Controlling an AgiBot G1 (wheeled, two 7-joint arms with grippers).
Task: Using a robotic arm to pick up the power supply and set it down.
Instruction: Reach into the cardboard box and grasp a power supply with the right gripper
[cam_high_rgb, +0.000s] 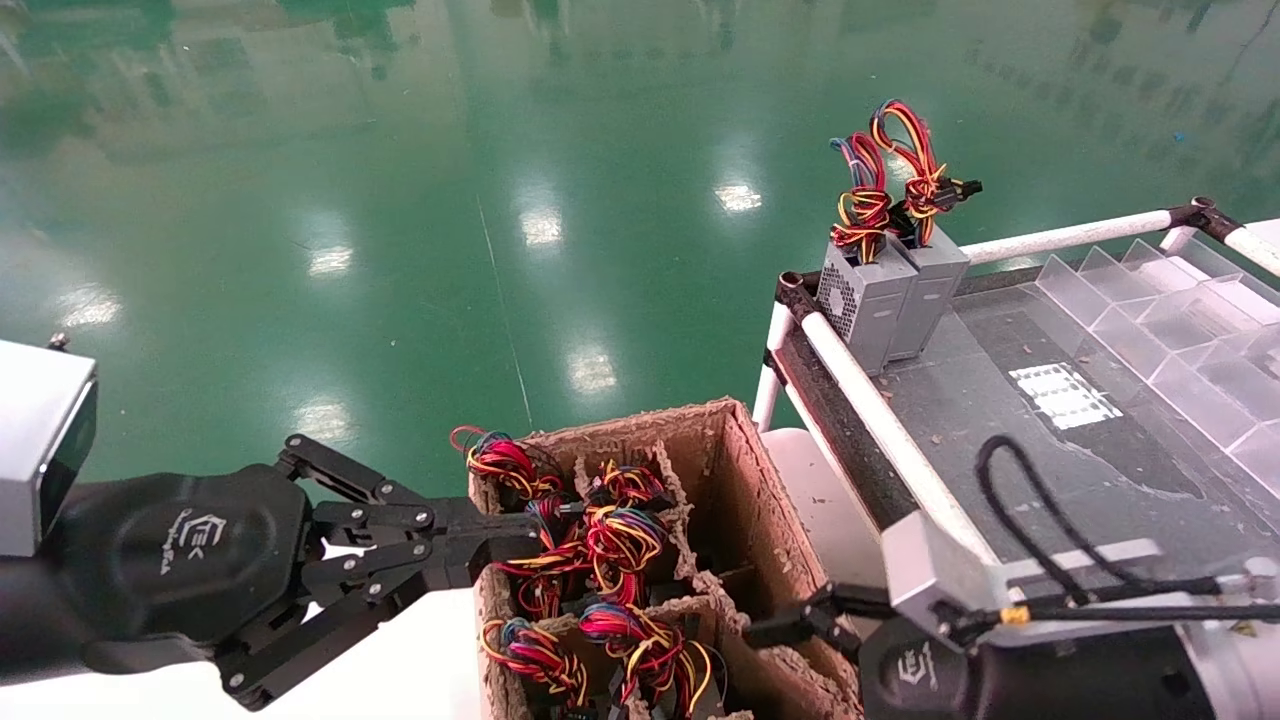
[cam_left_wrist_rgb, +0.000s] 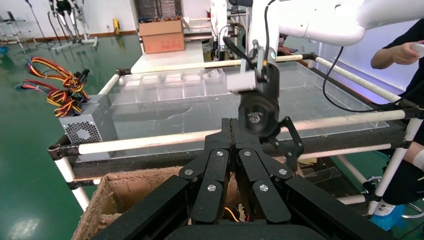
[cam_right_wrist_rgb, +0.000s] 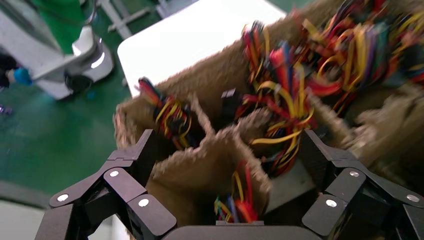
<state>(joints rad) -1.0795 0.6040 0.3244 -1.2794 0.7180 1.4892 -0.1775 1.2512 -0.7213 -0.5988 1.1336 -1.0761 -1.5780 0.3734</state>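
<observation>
Several power supplies stand in a divided cardboard box (cam_high_rgb: 740, 480), their red and yellow wire bundles (cam_high_rgb: 620, 540) sticking up. Two more power supplies (cam_high_rgb: 868, 300) stand upright on the near corner of the table (cam_high_rgb: 1010, 430), also seen in the left wrist view (cam_left_wrist_rgb: 89, 131). My left gripper (cam_high_rgb: 505, 545) is shut at the box's left rim, its fingertips (cam_left_wrist_rgb: 225, 131) pressed together with nothing seen between them. My right gripper (cam_high_rgb: 780, 625) hovers open at the box's right side. Its fingers (cam_right_wrist_rgb: 142, 150) spread wide over a divider, wires and a grey power supply (cam_right_wrist_rgb: 295, 185).
Clear plastic bins (cam_high_rgb: 1170, 330) line the table's far side. White tube rails (cam_high_rgb: 880, 420) frame the table. A white surface (cam_high_rgb: 420, 660) lies under the box. Green floor (cam_high_rgb: 500, 200) stretches beyond. A person (cam_left_wrist_rgb: 405, 55) stands behind the table.
</observation>
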